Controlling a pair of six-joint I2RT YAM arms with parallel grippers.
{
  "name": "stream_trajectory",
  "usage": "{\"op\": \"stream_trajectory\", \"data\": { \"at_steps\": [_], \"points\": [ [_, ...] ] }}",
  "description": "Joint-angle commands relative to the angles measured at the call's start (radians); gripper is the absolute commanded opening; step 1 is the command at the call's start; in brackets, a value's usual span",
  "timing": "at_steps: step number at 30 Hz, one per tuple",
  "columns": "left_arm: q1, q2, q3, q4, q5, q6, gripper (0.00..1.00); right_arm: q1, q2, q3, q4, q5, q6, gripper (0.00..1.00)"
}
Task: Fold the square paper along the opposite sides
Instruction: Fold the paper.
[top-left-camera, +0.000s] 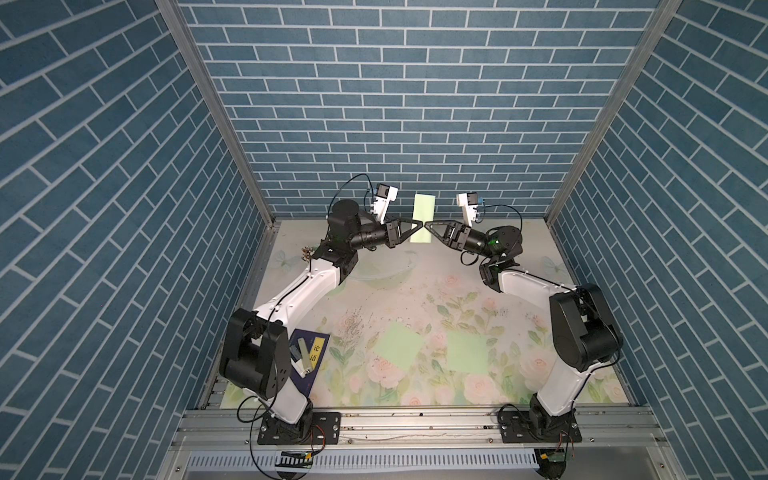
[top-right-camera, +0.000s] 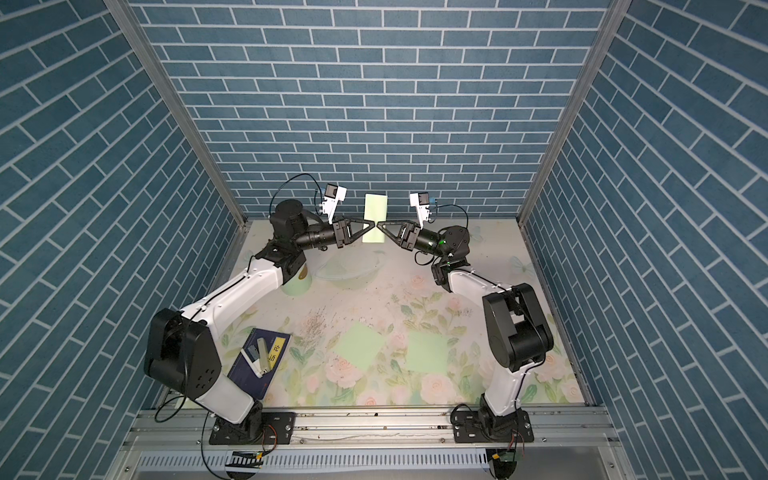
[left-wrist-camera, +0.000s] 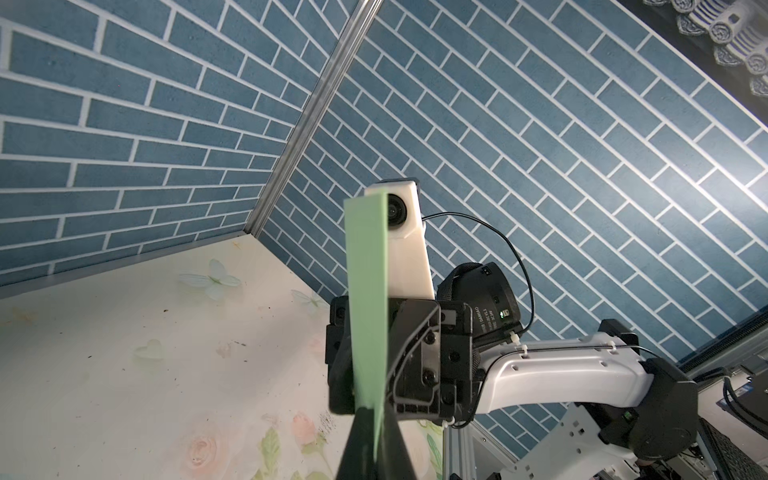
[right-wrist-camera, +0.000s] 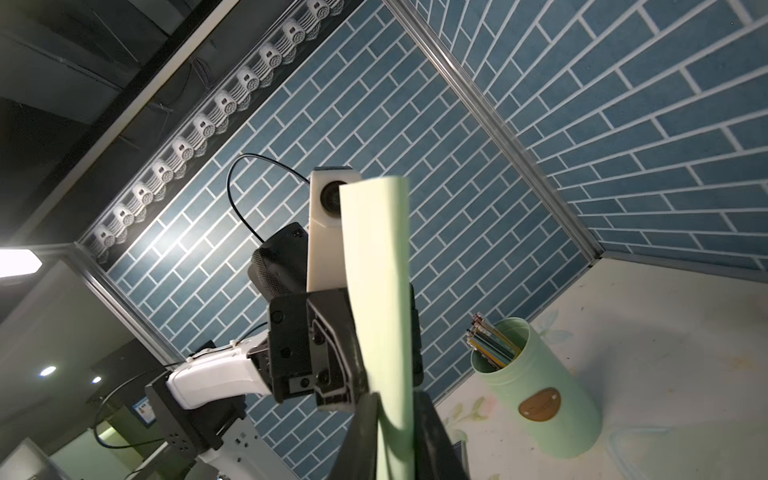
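A light green paper (top-left-camera: 423, 212), folded into a narrow upright strip, hangs in the air near the back wall in both top views (top-right-camera: 375, 212). My left gripper (top-left-camera: 419, 226) comes at it from the left and is shut on its lower part. In the left wrist view the paper (left-wrist-camera: 368, 291) runs down between the left gripper's (left-wrist-camera: 376, 415) closed fingers. My right gripper (top-left-camera: 427, 227) meets it tip to tip from the right. In the right wrist view the loosely doubled paper (right-wrist-camera: 378, 270) sits between the right gripper's (right-wrist-camera: 395, 399) fingers, which are still closing on it.
Two more green paper squares (top-left-camera: 399, 345) (top-left-camera: 466, 352) lie flat on the flowered table (top-left-camera: 415, 291) near the front. A dark blue book (top-left-camera: 311, 353) with small white items lies front left. A green cup of pencils (right-wrist-camera: 540, 386) stands back left, near a clear bowl (top-right-camera: 349, 270).
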Motion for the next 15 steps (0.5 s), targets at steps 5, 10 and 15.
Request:
{"op": "stream_trajectory", "data": {
  "at_steps": [5, 10, 15],
  "points": [
    [0.001, -0.013, -0.005, -0.081, -0.007, 0.074, 0.0, -0.005, -0.056, -0.051, 0.055, -0.008, -0.013, 0.17],
    [0.004, 0.067, 0.058, -0.365, -0.051, 0.228, 0.0, -0.043, -0.114, -0.153, -0.074, -0.017, -0.137, 0.52],
    [-0.01, 0.285, 0.161, -0.804, -0.152, 0.489, 0.0, -0.023, -0.328, -0.321, -0.664, 0.316, -0.796, 0.53]
  ]
}}
